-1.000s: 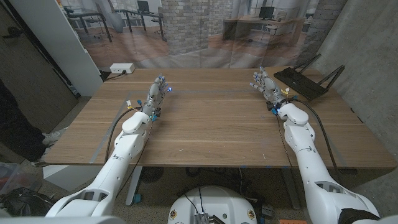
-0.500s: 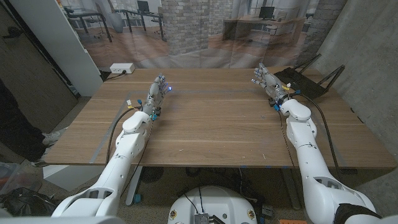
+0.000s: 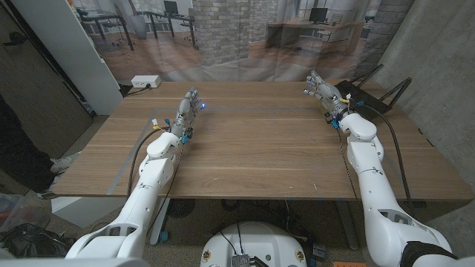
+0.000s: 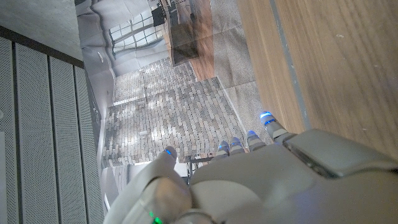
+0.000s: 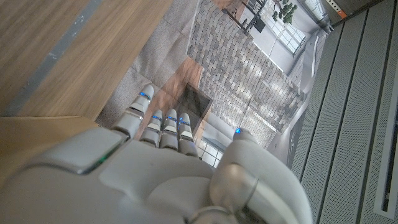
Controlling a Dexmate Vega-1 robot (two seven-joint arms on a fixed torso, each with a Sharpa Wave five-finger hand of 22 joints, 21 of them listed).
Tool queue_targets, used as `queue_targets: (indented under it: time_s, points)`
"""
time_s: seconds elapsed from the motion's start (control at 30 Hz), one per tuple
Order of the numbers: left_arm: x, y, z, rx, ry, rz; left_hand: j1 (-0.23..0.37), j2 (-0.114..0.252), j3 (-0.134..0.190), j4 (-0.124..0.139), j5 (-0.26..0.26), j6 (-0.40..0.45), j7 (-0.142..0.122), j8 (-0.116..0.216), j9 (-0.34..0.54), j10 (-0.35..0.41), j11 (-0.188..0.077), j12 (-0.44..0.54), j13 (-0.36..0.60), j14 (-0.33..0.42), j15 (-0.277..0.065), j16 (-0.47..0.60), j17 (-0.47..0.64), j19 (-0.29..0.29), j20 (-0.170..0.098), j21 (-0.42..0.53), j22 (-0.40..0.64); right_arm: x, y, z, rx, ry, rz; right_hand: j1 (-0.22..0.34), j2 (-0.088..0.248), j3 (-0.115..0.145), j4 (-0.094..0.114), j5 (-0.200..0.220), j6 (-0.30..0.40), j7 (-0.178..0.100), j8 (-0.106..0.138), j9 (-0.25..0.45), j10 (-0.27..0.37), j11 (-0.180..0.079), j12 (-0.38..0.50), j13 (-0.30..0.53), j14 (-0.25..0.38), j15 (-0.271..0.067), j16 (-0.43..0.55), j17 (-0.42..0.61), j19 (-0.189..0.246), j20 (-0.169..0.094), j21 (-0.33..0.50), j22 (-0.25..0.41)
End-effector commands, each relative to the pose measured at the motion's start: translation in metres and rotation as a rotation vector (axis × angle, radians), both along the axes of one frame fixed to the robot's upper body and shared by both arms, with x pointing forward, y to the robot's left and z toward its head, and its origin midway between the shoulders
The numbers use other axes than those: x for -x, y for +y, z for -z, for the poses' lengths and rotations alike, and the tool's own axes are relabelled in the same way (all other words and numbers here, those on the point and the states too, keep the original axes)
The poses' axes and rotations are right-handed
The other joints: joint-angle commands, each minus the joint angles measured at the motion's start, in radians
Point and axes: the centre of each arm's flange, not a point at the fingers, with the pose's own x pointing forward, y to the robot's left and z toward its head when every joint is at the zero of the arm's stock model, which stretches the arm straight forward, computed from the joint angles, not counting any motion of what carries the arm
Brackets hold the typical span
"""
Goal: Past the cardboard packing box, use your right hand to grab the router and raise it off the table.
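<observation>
**No legible writing**

Nothing in these views carries text, a label, a brand or a number that can be read. The flat black plastic router [image 3: 364,99] with thin antennas shows no readable marking, and neither does the small white box [image 3: 145,81] on the table.

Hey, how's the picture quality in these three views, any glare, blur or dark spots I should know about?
Head view: even, soft light, the table sharp with no harsh shadows; the black router reads dark against the grey wall, detail hard to make out. Left wrist view: the left hand is close and soft, with blue fingertip lights glowing. Right wrist view: the right hand is likewise close and slightly blurred, the backdrop sharper.
</observation>
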Motion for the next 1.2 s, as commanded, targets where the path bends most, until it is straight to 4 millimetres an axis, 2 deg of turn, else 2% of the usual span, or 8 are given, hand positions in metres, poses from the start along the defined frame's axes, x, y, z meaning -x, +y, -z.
queue_targets:
  time_s: [0.03,0.4,0.83,1.0,1.2]
  points:
    - [0.002,-0.001,0.000,-0.002,-0.002,0.001,0.000,0.026,-0.002,0.001,0.008,-0.054,0.004,0.004,0.005,-0.060,0.003,0.010,0.003,-0.146,0.007,0.005,0.002,-0.132,0.005,-0.003,0.002,0.010,-0.009,-0.009,0.039,-0.036,0.055,0.021,0.000,0.004,-0.010,-0.003,0.028,-0.005,0.012,0.005,0.015,0.001,0.007,0.002,0.015,-0.003,0.007,0.003,0.012,0.000,0.008,0.003]
    - [0.004,-0.002,0.000,-0.003,-0.002,0.003,0.001,0.026,-0.004,0.000,0.008,-0.048,0.003,0.004,0.005,-0.053,0.004,0.010,0.003,-0.140,0.006,0.006,0.002,-0.129,0.009,-0.005,0.002,0.015,-0.014,-0.017,0.086,-0.062,0.112,0.036,0.005,0.012,-0.022,-0.007,0.057,-0.010,0.017,0.006,0.046,-0.012,0.013,0.002,0.031,-0.012,0.008,0.003,0.029,-0.004,0.011,0.003]
    - [0.005,0.000,0.002,-0.002,0.003,0.004,0.002,0.026,-0.005,0.000,0.009,-0.036,-0.002,0.006,0.006,-0.044,0.004,0.011,0.003,-0.131,0.007,0.007,0.002,-0.121,0.014,-0.006,0.002,0.021,-0.024,-0.026,0.111,-0.096,0.176,0.052,0.014,0.023,-0.034,-0.010,0.092,-0.011,0.022,0.006,0.079,-0.008,0.017,0.002,0.053,-0.016,0.010,0.003,0.044,-0.004,0.011,0.003]
    - [0.005,0.000,0.002,-0.003,0.009,0.007,0.003,0.026,-0.006,-0.001,0.009,-0.033,-0.001,0.007,0.006,-0.039,0.004,0.013,0.003,-0.128,0.006,0.008,0.002,-0.119,0.015,-0.007,0.002,0.024,-0.027,-0.028,0.112,-0.124,0.220,0.077,0.024,0.039,-0.052,-0.014,0.131,-0.019,0.028,0.006,0.117,-0.008,0.022,0.002,0.089,-0.019,0.016,0.003,0.076,-0.002,0.018,0.003]
    - [0.005,0.000,0.002,-0.003,0.010,0.007,0.004,0.026,-0.006,-0.001,0.009,-0.031,-0.001,0.007,0.006,-0.037,0.004,0.013,0.003,-0.126,0.007,0.008,0.002,-0.117,0.015,-0.007,0.002,0.026,-0.031,-0.029,0.127,-0.131,0.255,0.096,0.029,0.051,-0.066,-0.018,0.153,-0.015,0.029,0.006,0.142,-0.008,0.025,0.002,0.109,-0.021,0.017,0.002,0.089,0.000,0.019,0.003]
